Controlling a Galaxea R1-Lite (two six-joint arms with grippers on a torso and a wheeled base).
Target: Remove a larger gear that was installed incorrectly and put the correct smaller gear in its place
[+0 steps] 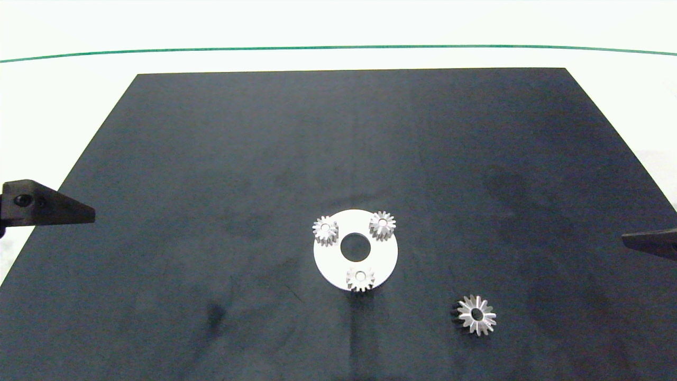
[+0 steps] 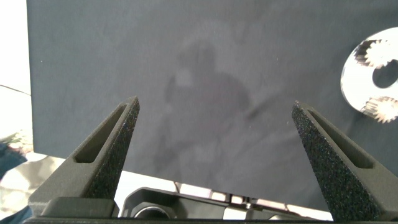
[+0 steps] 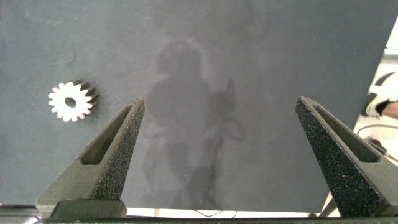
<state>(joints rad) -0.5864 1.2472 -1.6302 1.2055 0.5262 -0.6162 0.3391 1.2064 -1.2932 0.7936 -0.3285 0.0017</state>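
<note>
The larger gear [image 1: 476, 315], star-like with long pointed teeth, lies flat on the black mat, to the right of and nearer than the white disc [image 1: 330, 262]. It also shows in the right wrist view [image 3: 70, 101], off to one side of the fingers. Three small short-toothed gears sit on the disc: one at the left [image 1: 325, 230], one at the right [image 1: 382, 225], one at the front [image 1: 360, 278]. They look alike, so I cannot tell which is the smaller gear. My left gripper [image 2: 215, 102] and right gripper [image 3: 219, 100] are open and empty.
The left arm [image 1: 79, 211] hangs at the mat's left edge and the right arm [image 1: 634, 239] at its right edge, both far from the disc. The left wrist view catches the disc's edge [image 2: 354, 78]. White table surrounds the black mat [image 1: 211, 159].
</note>
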